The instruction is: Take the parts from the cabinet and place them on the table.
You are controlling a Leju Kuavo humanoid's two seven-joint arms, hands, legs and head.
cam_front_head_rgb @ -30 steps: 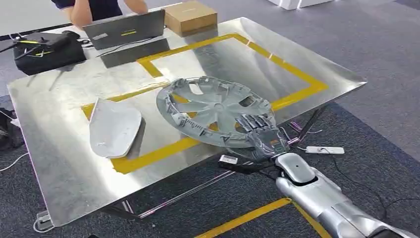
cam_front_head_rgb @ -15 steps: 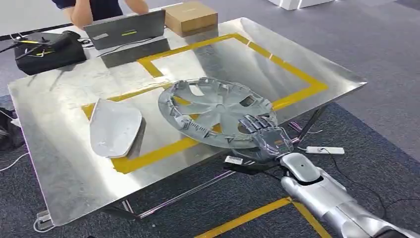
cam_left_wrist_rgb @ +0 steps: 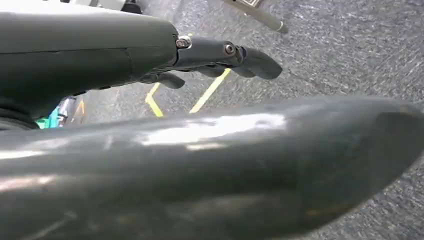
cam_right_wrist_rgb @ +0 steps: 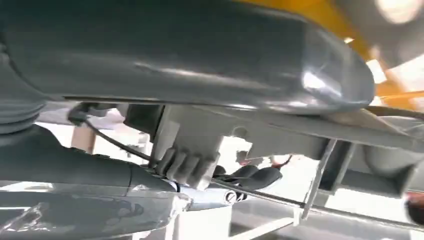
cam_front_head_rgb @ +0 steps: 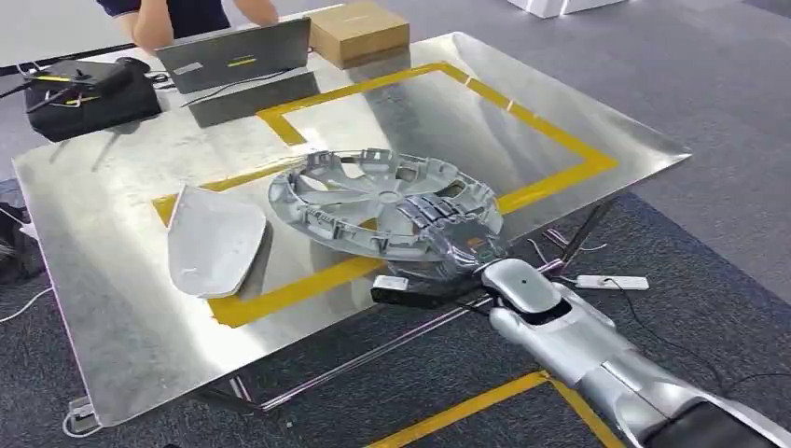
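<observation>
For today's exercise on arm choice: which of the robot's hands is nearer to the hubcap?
Right. The right hand grips the near rim of the hubcap at the table edge. The left hand hangs over carpet, its fingers holding nothing, away from the hubcap.

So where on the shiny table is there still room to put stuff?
Inside the far yellow tape rectangle, past the hubcap, and on the near-left table corner below the white cover. The back-left edge is crowded: laptop, box, black bag.
</observation>
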